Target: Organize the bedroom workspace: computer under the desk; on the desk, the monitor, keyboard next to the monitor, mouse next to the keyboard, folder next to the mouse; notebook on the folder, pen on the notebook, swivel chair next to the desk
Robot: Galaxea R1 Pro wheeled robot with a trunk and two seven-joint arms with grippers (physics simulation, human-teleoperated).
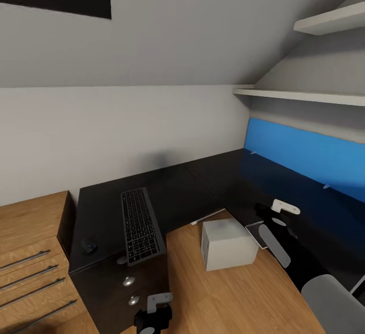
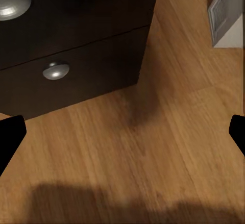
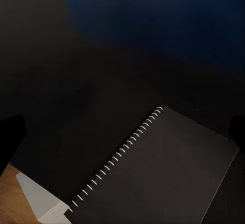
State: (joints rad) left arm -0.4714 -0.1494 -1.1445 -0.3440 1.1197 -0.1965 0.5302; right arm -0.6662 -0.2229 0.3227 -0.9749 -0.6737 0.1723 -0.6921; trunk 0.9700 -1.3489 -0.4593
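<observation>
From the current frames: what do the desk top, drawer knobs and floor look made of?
Desk top: matte black board, probably laminate; it shows only faint, soft reflections. Drawer knobs: brushed or satin metal by the look, silvery domes with soft highlights. Floor: light wood planks or wood-look laminate, with visible grain and plank seams; the render leaves it open which.

You see the slim dark-keyed keyboard (image 1: 142, 225) lying flat on the matte black L-shaped desk (image 1: 203, 184), the small black mouse (image 1: 89, 246) near it, the light grey computer tower (image 1: 227, 244) on the floor beside the desk, and a dark spiral-bound notebook (image 3: 158, 178) flat on the desktop.
</observation>
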